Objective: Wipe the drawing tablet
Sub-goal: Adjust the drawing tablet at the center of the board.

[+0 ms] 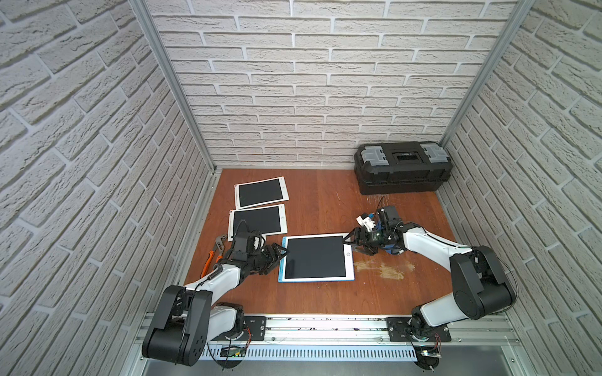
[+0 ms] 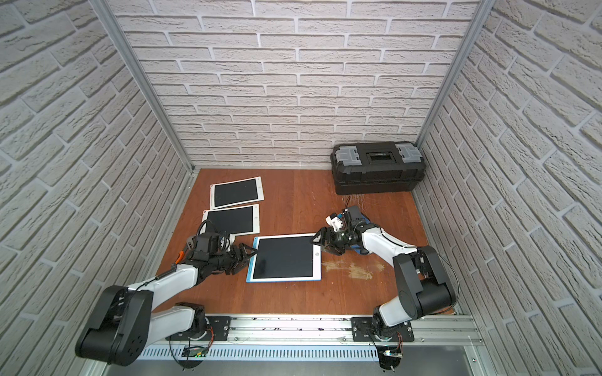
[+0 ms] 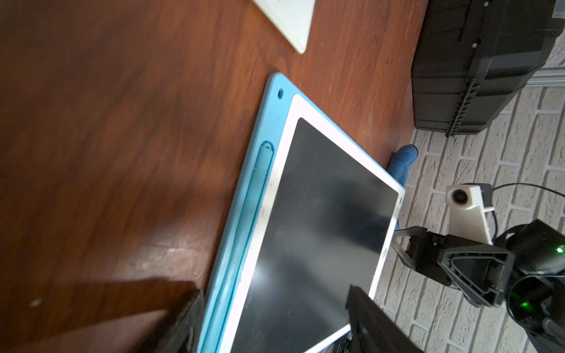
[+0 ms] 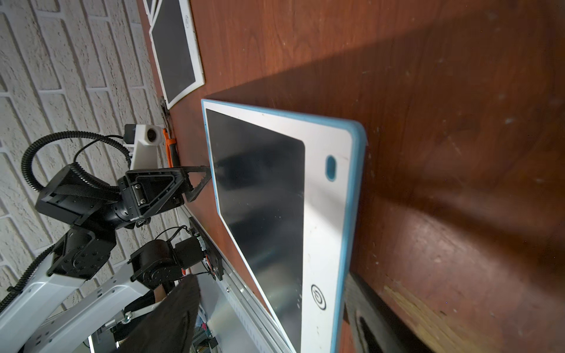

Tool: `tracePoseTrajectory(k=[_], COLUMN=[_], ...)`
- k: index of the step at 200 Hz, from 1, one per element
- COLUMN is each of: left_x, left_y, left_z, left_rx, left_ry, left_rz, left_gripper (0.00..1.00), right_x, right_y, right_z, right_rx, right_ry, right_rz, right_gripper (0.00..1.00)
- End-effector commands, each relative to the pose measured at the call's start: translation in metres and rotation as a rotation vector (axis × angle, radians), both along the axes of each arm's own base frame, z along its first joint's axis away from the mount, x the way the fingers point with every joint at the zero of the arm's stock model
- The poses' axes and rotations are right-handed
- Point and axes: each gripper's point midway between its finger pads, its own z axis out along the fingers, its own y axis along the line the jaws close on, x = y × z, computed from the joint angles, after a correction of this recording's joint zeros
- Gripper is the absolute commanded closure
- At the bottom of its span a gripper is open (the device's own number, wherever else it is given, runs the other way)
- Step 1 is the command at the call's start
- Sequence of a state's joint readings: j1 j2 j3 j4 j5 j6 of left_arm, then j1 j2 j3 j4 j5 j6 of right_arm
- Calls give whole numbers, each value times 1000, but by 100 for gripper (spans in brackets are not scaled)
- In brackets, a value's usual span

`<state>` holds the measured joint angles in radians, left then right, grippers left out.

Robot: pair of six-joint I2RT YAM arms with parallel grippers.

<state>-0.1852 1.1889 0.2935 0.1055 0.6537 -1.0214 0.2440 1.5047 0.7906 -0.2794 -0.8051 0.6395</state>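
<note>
The drawing tablet (image 1: pixel 316 257), dark screen in a white and blue frame, sits mid-table in both top views (image 2: pixel 283 257). In the wrist views it looks tilted and raised off the wood (image 3: pixel 321 214) (image 4: pixel 260 198). My left gripper (image 1: pixel 277 257) (image 3: pixel 272 293) is open, with one jaw on either side of the tablet's blue left edge. My right gripper (image 1: pixel 351 247) (image 4: pixel 270 278) is open too, straddling the right edge beside the round button. A blue cloth (image 1: pixel 391 250) (image 3: pixel 403 159) lies on the table under my right wrist; neither gripper holds it.
Two white-framed tablets (image 1: pixel 260 192) (image 1: pixel 257 219) lie at the back left. Orange-handled pliers (image 1: pixel 211 257) lie beside my left arm. A black toolbox (image 1: pixel 402 169) fills the back right corner. A worn pale patch (image 1: pixel 381 270) marks the wood right of the tablet.
</note>
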Motion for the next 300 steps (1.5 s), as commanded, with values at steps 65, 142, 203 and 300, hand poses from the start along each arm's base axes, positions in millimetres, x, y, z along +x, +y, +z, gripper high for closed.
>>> tracePoseTrajectory(k=[65,142,203,300], left_x=[-13,-13,-13,-13], left_y=[-6,-6,-6,-6], left_z=[-1,0,1,0], left_rx=[-21,-21,-21,-22], left_ry=[25,19,17,18], left_rz=[-39,-36,-36,-37], left_gripper=[25,25,25,25], right_x=[-15,-19,-21,-21], right_y=[28,36,33,32], right_z=[61,84,85,82], right_rx=[216,307,271,246], right_ry=[-98,-125,-126,-117], right_rz=[119,136,135,133], right_gripper=[26,35,89,76])
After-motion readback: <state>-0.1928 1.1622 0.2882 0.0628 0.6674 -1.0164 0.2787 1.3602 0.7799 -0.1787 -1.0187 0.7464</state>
